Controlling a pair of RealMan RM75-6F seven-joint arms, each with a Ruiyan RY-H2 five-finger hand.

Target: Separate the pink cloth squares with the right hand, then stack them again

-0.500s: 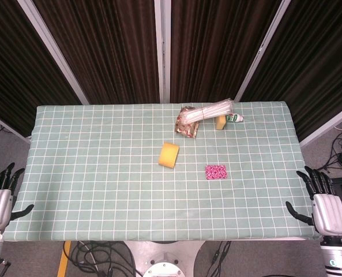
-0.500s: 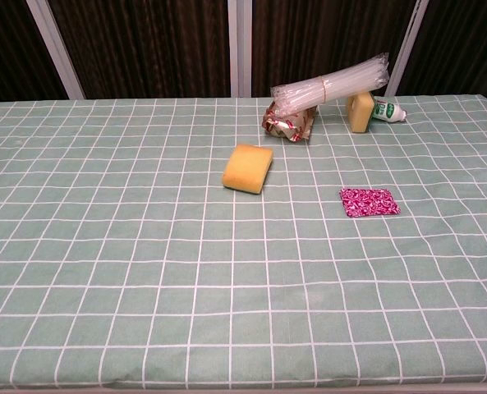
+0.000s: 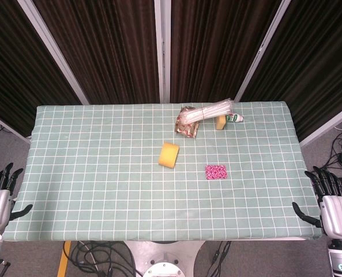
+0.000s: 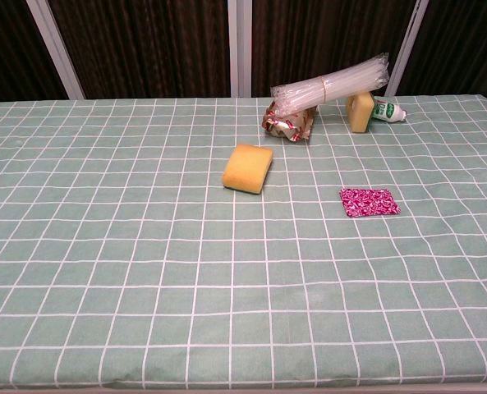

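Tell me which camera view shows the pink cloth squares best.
The chest view: the pink cloth squares appear larger there, with the patterned surface clear and nothing covering them. The head view shows the same stack from above, smaller, as a pink patch toward the table's right side.

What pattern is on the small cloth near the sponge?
The cloth is pink with a white mottled print, clearest in the chest view.
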